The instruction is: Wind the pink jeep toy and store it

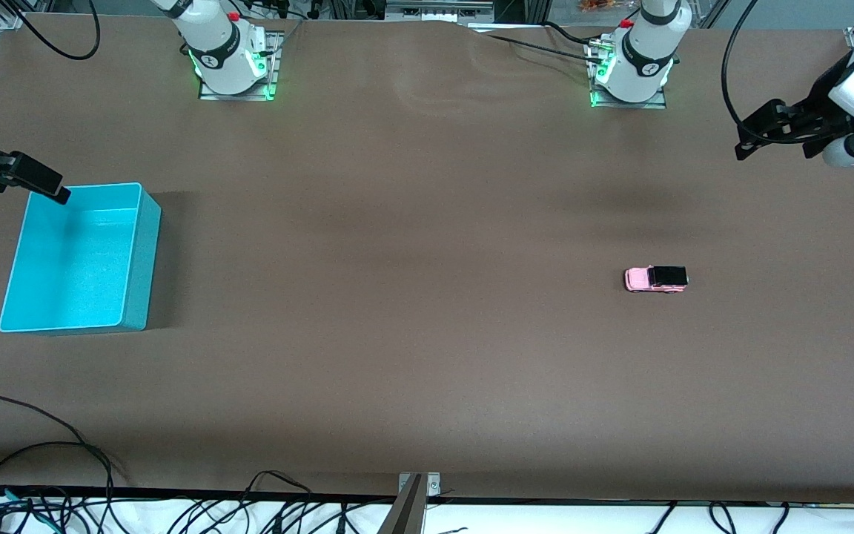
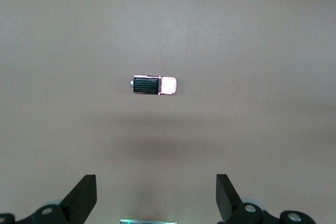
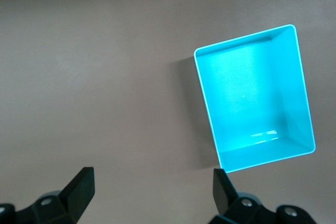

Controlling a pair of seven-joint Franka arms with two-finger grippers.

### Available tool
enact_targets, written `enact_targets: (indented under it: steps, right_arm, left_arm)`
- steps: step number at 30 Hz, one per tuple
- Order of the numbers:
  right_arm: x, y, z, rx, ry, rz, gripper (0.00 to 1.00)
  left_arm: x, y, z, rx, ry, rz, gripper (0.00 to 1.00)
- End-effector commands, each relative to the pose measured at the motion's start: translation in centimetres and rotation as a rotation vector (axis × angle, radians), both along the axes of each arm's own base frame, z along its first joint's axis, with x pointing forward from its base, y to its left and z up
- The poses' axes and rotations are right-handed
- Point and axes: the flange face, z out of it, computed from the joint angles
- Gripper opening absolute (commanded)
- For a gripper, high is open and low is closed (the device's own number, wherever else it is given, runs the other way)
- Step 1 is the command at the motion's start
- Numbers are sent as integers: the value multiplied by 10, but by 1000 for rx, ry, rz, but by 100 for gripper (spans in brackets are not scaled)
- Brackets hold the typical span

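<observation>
The brown bench (image 1: 427,356) carries a turquoise bin (image 1: 138,274) at the right arm's end, empty, likely waiting to take the toy; the right claw (image 3: 152,195) hangs wide high above the table. The left claw (image 2: 156,198), wide and empty, hovers above the jeep (image 1: 656,279), which sits untouched at the left arm's end, well apart from the bin; winding looks not yet begun.

Robotics lab, bolted arm bases (image 1: 230,55), paper-covered table (image 1: 427,356), loose cables (image 1: 41,475)
</observation>
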Motion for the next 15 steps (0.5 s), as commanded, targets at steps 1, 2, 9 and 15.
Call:
enact_targets:
  steps: [1, 2, 9, 15]
  right_arm:
    - [-1, 3, 4, -12, 4, 3, 100]
    - [-1, 3, 4, -10, 5, 3, 100]
    - [-2, 2, 3, -13, 7, 6, 100]
    - [-1, 2, 4, -13, 5, 18, 100]
  left_arm:
    - [-1, 8, 10, 27, -10, 25, 100]
    - [-1, 5, 10, 27, -8, 22, 100]
    - [0, 6, 20, 27, -30, 27, 100]
    - [0, 8, 20, 27, -30, 33, 100]
